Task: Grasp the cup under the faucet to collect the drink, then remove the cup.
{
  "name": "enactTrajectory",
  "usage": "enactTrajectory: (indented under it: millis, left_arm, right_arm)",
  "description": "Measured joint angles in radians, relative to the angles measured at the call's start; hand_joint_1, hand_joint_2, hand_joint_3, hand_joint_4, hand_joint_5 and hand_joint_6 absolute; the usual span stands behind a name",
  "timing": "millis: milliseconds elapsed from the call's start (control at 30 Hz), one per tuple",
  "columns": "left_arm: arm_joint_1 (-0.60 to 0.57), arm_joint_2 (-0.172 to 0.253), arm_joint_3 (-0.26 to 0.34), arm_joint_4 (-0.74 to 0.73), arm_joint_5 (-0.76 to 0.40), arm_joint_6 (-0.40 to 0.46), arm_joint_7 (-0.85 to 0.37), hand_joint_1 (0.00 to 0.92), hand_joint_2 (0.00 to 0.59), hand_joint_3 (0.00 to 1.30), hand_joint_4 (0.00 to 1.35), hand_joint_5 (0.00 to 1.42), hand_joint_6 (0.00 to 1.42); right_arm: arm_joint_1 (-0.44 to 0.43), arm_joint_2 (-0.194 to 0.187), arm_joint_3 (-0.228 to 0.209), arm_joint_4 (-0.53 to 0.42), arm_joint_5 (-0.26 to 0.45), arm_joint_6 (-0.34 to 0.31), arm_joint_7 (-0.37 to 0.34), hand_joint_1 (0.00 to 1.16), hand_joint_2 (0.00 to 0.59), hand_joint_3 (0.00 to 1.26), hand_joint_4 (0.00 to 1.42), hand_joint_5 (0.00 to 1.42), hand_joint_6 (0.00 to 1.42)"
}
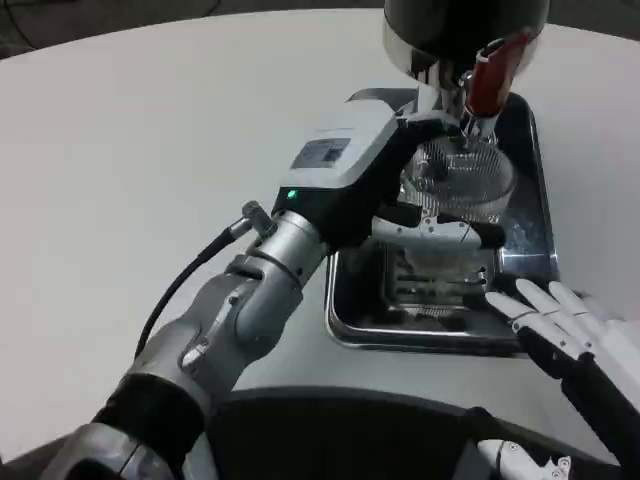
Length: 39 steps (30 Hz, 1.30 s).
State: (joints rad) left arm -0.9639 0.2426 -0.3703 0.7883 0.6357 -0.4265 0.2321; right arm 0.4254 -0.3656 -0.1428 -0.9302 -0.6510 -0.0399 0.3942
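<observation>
The left hand (425, 215), its fingers half hidden, wraps the clear ribbed plastic cup (462, 175) under the red-handled faucet (487, 75), over the shiny steel drip tray (520, 235); the right hand (565, 325) lies spread, empty, beside the tray.

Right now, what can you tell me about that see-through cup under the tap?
The cup is clear ribbed plastic, standing upright under the dispenser's faucet, which has a red handle. It sits over a shiny metal tray. The left hand wraps around its lower part, fingers across the front. Whether any drink is inside, I cannot tell.
</observation>
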Motion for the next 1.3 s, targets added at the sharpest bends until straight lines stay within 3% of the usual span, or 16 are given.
enactTrajectory:
  millis: [100,400,567,633,767,1300]
  left_arm:
    - [0.000,0.006,-0.002,0.000,0.001,0.004,-0.003,0.188,0.059,0.58,0.54,0.81,1.26]
    - [0.000,0.012,-0.002,0.000,0.002,0.010,-0.003,0.193,0.075,0.53,0.46,0.70,1.15]
    - [0.000,0.016,-0.002,-0.001,0.004,0.010,-0.003,0.173,0.067,0.44,0.33,0.56,0.97]
    - [0.000,0.017,-0.002,-0.002,0.005,0.010,-0.003,0.158,0.066,0.35,0.21,0.43,0.80]
    - [0.002,0.018,-0.002,-0.016,0.005,0.009,0.010,0.143,0.067,0.25,0.15,0.35,0.71]
    - [0.008,0.024,0.000,-0.042,-0.002,-0.019,0.005,0.139,0.067,0.19,0.10,0.33,0.71]
  right_arm:
    - [-0.004,0.000,0.000,0.001,0.000,0.001,0.000,0.33,0.407,0.13,0.03,0.00,0.00]
    - [-0.014,0.000,0.001,0.018,0.003,0.006,0.000,0.33,0.407,0.13,0.03,0.00,0.00]
    - [-0.021,-0.001,0.001,0.020,0.005,0.007,0.000,0.33,0.407,0.13,0.03,0.00,0.00]
    - [-0.027,-0.001,0.001,0.020,0.007,0.007,0.001,0.33,0.407,0.13,0.03,0.00,0.00]
    - [-0.030,-0.001,0.001,0.021,0.009,0.009,0.006,0.33,0.407,0.14,0.03,0.00,0.00]
    - [-0.040,-0.001,0.001,0.021,0.010,0.019,0.018,0.33,0.407,0.15,0.03,0.00,0.00]
